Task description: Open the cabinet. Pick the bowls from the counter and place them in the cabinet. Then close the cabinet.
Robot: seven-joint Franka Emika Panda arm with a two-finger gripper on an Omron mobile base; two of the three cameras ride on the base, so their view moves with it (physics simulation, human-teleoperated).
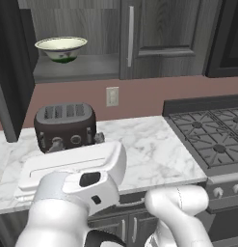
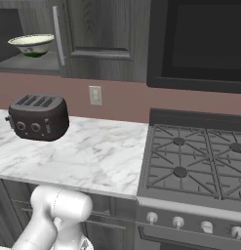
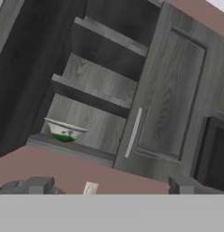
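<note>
With its jaws spread wide and empty, the gripper (image 3: 111,188) faced the dark grey wood-grain wall cabinet (image 3: 170,97), where the small whitish green-marked bowl (image 3: 64,130) sat back from the lower shelf's front edge, so a careless door swing would have cleared it.

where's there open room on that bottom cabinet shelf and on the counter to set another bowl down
On the cabinet's bottom shelf, the bare stretch lies between the green-marked bowl and the closed right door. On the counter, the widest bare marble runs from the toaster to the stove. It is tightest at the counter's left end by the toaster, where the arm looms over the front edge.
</note>
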